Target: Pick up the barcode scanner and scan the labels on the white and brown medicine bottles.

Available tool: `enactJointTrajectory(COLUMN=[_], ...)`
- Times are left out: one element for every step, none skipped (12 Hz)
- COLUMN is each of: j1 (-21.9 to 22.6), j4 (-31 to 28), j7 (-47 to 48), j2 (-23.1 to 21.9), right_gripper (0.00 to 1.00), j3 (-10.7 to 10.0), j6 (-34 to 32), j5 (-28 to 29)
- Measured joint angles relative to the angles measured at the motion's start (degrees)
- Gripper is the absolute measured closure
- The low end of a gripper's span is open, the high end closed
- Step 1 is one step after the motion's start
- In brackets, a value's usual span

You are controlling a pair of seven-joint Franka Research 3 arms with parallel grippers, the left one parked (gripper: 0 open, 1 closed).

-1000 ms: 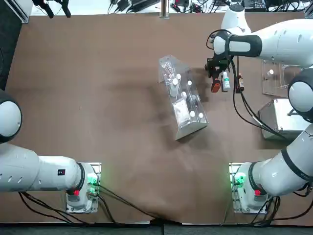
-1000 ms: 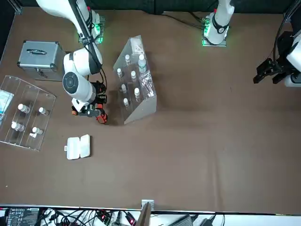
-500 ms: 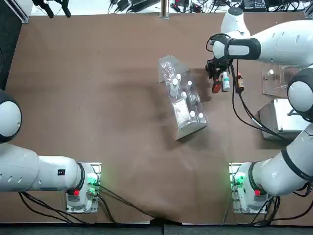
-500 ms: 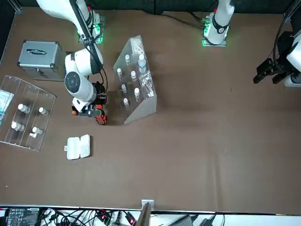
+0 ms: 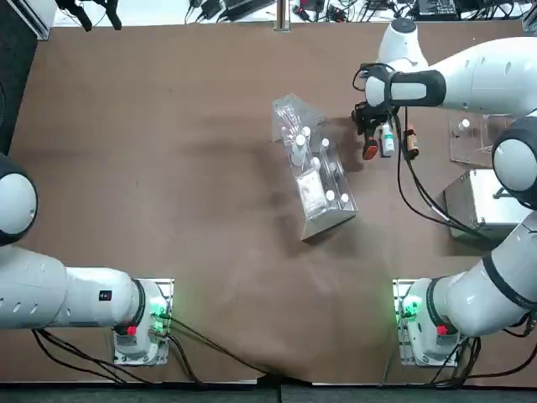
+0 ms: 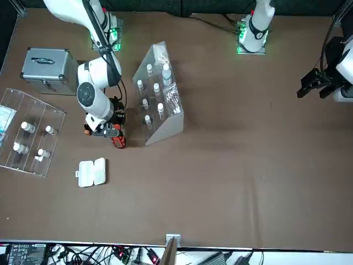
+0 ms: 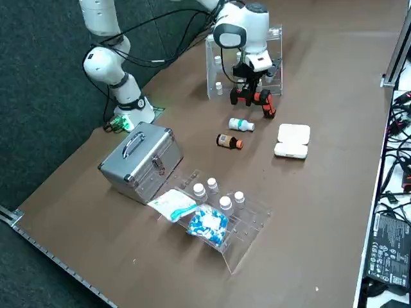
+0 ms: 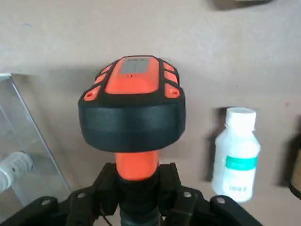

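My right gripper (image 8: 137,190) is shut on the orange handle of the barcode scanner (image 8: 131,110), whose black and orange head points away from the wrist. In the top view the gripper (image 5: 370,128) holds the scanner (image 5: 370,150) just left of the white medicine bottle (image 5: 388,139), with the brown bottle (image 5: 410,141) lying beyond it. Both bottles lie on their sides on the table. The side view shows the scanner (image 7: 253,98) a short way from the white bottle (image 7: 240,124) and the brown bottle (image 7: 228,141). In the wrist view the white bottle (image 8: 235,153) is beside the scanner head.
A clear slanted rack of white-capped vials (image 5: 312,168) stands close to the scanner's other side. A white flat case (image 7: 292,141) lies near the bottles. A metal case (image 7: 141,160) and a clear tray of vials (image 7: 225,212) sit further towards the right edge.
The right arm's wrist has barely moved. The scanner stays in its grip beside the white bottle. The bottles have not moved.
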Motion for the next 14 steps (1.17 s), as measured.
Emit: enactJointTrajectory(j1=[0.2,0.6,1.2,1.4,1.5,1.6,1.6,1.6,1.6,1.6,1.6,1.6,1.6,1.6], j4=[-0.9,-2.1,-4.1,-4.6,-4.9,-5.0,-5.2,-5.4,-5.7,-6.0,-6.2,-6.5,-6.7,-7.0], j7=[0.0,0.1,0.5,0.5,0.6,0.6,0.6,0.7,0.9,0.9,0.9,1.0,1.1,1.1], j2=[0.0,0.0,0.0,0.0,0.0,0.0,-0.1,-0.1,-0.2,-0.3,-0.5,-0.7,-0.8,-1.0], right_gripper=[0.57,0.57,0.57,0.57,0.57,0.57,0.57,0.57,0.57,0.57,0.57,0.57,0.57,0.57], j3=[0.0,-0.1,-0.1,-0.1,-0.1,-0.1,-0.1,-0.2,-0.2,-0.2,-0.3,-0.3,-0.4,-0.4], j6=[2.1,4.6,7.9,8.6,8.9,9.0,9.4,9.9,10.6,11.2,11.4,11.5,11.7,11.9], j5=[0.0,0.0,0.0,0.0,-0.1,-0.4,-0.6,-0.6,-0.7,-0.7,-1.0,-1.6,-2.0,-2.4])
